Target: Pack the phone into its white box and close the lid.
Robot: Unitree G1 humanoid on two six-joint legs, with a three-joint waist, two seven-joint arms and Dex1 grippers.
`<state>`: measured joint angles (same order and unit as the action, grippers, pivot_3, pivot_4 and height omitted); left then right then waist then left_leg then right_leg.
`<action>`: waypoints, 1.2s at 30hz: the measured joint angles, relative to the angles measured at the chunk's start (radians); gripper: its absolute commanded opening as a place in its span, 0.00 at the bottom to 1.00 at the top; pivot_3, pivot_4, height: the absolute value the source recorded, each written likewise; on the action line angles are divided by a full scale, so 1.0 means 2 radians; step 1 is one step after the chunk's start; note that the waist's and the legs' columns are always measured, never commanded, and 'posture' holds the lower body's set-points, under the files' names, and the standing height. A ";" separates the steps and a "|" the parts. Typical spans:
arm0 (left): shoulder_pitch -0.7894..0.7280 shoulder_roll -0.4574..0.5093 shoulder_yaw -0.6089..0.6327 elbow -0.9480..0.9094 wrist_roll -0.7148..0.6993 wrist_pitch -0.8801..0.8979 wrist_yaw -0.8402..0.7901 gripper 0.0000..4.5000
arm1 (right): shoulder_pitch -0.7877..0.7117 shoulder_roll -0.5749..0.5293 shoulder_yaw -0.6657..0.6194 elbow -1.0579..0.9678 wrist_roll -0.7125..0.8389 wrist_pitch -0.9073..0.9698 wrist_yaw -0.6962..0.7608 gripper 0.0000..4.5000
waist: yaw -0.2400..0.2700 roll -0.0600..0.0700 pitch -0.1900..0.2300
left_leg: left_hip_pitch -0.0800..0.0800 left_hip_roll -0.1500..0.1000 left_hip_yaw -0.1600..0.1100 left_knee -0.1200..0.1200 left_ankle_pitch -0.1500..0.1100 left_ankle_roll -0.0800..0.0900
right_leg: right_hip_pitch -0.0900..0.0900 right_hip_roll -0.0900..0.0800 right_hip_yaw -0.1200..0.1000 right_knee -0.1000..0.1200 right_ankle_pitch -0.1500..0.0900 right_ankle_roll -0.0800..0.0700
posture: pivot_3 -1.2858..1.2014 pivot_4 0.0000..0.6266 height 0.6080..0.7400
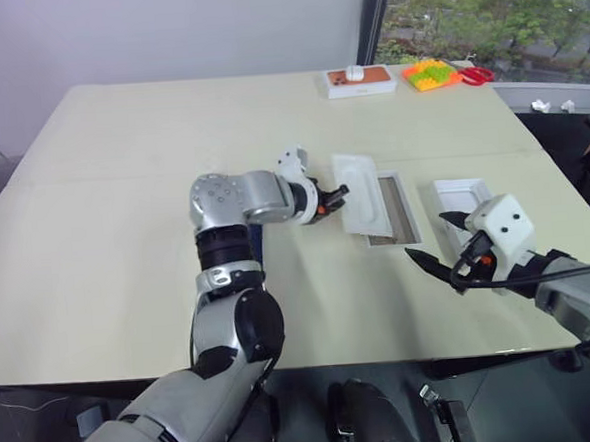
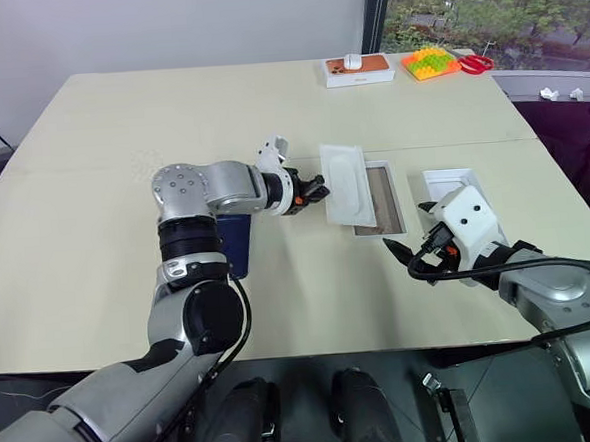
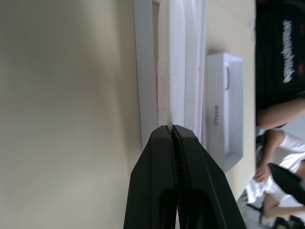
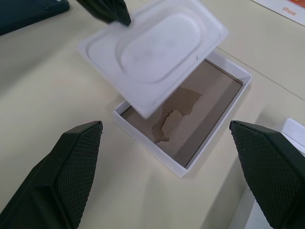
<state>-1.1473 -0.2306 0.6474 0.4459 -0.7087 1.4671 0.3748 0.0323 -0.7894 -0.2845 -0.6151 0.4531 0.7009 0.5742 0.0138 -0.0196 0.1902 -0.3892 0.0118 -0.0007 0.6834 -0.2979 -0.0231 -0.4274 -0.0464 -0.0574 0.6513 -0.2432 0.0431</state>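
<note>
White insert edge pinched, lifted over white box

The word "iPhone" stands in orange on the small orange-topped box.

Bright even daylight from the window; soft shadows; left wrist view blurred
</note>
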 measured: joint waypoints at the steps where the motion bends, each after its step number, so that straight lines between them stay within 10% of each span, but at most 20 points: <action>1: 0.000 0.000 -0.006 0.004 -0.001 -0.002 -0.001 0.01 | 0.000 0.001 0.000 0.000 0.000 0.000 0.000 1.00 | 0.000 0.000 0.000 | 0.000 0.000 0.000 0.000 0.000 0.000 | 0.000 0.000 0.000 0.000 0.000 0.000 | 0.52 0.24 1.00; 18: 0.000 0.000 -0.042 0.048 -0.041 -0.036 -0.007 0.01 | -0.001 0.003 0.012 -0.004 -0.004 0.000 -0.004 1.00 | 0.000 0.000 0.000 | 0.000 0.000 0.000 0.000 0.000 0.000 | 0.000 0.000 0.000 0.000 0.000 0.000 | 0.52 0.24 1.00; 25: 0.000 0.000 -0.043 0.056 -0.056 -0.040 -0.009 0.65 | -0.001 0.003 0.013 -0.004 -0.003 0.000 -0.004 1.00 | 0.000 0.000 0.000 | 0.000 0.000 0.000 0.000 0.000 0.000 | 0.000 0.000 0.000 0.000 0.000 0.000 | 0.52 0.24 1.00; 36: 0.035 0.024 -0.074 -0.041 -0.093 -0.011 -0.073 0.65 | -0.017 0.004 0.018 -0.004 -0.004 0.001 -0.008 1.00 | -0.003 0.001 0.000 | 0.001 0.000 0.000 0.000 0.001 -0.001 | 0.000 0.000 0.001 0.001 0.000 0.000 | 0.52 0.24 1.00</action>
<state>-1.0775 -0.1822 0.4995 0.3635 -0.8937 1.4453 0.2282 -0.0012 -0.7809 -0.2475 -0.6221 0.4449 0.7030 0.5577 0.0085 -0.0184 0.1895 -0.3875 0.0122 0.0001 0.6830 -0.2965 -0.0255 -0.4274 -0.0461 -0.0563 0.6524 -0.2432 0.0432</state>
